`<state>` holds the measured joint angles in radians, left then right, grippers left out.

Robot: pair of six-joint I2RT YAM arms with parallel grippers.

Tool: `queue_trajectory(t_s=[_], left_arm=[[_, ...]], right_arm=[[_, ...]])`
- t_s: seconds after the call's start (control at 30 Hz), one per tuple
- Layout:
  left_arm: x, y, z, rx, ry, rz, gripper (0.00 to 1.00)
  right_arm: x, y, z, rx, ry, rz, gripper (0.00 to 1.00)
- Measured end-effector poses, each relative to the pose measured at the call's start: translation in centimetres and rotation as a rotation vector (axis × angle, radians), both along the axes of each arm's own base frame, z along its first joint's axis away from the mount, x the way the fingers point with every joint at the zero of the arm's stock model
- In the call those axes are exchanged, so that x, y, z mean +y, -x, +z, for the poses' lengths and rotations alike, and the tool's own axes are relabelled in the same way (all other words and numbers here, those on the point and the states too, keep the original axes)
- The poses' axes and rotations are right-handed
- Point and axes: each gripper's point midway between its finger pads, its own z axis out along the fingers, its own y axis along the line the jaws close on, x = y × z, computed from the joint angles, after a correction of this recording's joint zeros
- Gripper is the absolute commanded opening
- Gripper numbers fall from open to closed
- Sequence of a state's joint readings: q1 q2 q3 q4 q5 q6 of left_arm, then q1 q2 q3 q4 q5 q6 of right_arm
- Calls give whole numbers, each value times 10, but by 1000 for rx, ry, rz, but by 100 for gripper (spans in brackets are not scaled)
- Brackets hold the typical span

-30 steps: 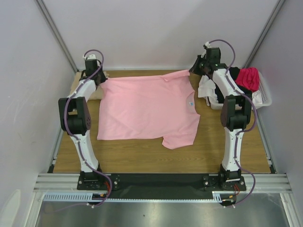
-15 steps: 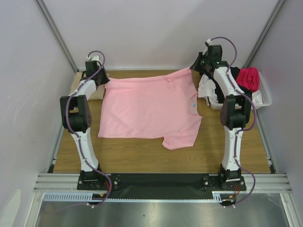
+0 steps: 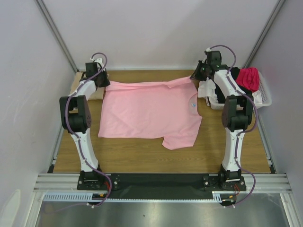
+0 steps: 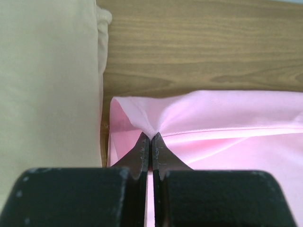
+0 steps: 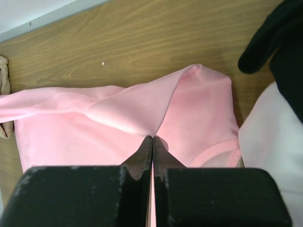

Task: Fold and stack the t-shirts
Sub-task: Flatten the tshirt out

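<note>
A light pink t-shirt (image 3: 149, 113) lies spread on the wooden table, with one sleeve hanging toward the front. My left gripper (image 3: 105, 84) is shut on its far left corner and shows in the left wrist view (image 4: 150, 137) pinching pink cloth (image 4: 227, 123). My right gripper (image 3: 195, 77) is shut on its far right corner, and the right wrist view shows the gripper (image 5: 152, 138) and the cloth it holds (image 5: 94, 127). The far edge is raised and stretched between the two grippers. A folded tan t-shirt (image 4: 47, 80) lies at the far left beside the left gripper (image 3: 97, 93).
A white plastic basket (image 3: 266, 98) stands at the far right. It holds a magenta shirt (image 3: 248, 78), a black shirt (image 5: 279, 42) and a white shirt (image 5: 274, 156) that spills toward the right gripper. Bare wood (image 3: 142, 158) shows in front of the pink shirt.
Both grippers have shifted a little toward the front with the shirt's far corners. The far edge is now sagging a little more between them.
</note>
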<state>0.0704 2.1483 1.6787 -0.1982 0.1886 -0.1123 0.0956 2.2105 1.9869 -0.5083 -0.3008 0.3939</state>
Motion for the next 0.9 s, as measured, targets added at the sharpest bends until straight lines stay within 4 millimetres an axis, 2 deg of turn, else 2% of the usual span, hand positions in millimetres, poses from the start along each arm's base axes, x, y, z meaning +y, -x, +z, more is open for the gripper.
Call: queue_trajectory(t_s=[0.2, 0.4, 0.5, 0.6, 0.67, 0.7, 0.73, 0.77, 0.8, 0.83, 0.87, 0.9], left_arm=[[3, 19, -2, 27, -12, -15, 0], [8, 21, -2, 33, -18, -13, 0], [8, 14, 6, 18, -10, -13, 0], [7, -8, 27, -47, 5, -6, 2], [8, -26, 42, -102, 13, 0, 13], [8, -32, 47, -122, 21, 5, 24], [8, -39, 50, -141, 24, 7, 37], [8, -43, 51, -153, 29, 10, 54], [8, -49, 51, -164, 33, 11, 78], [8, -55, 50, -171, 39, 12, 82], [8, -60, 48, -174, 52, 20, 85], [8, -65, 45, -173, 56, 25, 87]], right_arm=[[-2, 16, 8, 19, -5, -8, 0], [-4, 15, 15, 4, -21, -20, 0], [-3, 11, 19, -11, -33, -21, 0], [-1, -3, 27, -43, -50, -15, 0], [1, -16, 31, -73, -59, -11, 0], [2, -21, 30, -83, -64, -9, 0], [3, -27, 30, -92, -69, -7, 0], [3, -33, 28, -102, -75, -5, 0], [4, -38, 25, -108, -82, -3, 0], [4, -42, 20, -110, -90, -1, 4], [5, -46, 16, -109, -101, 2, 16], [5, -51, 13, -112, -115, 3, 50]])
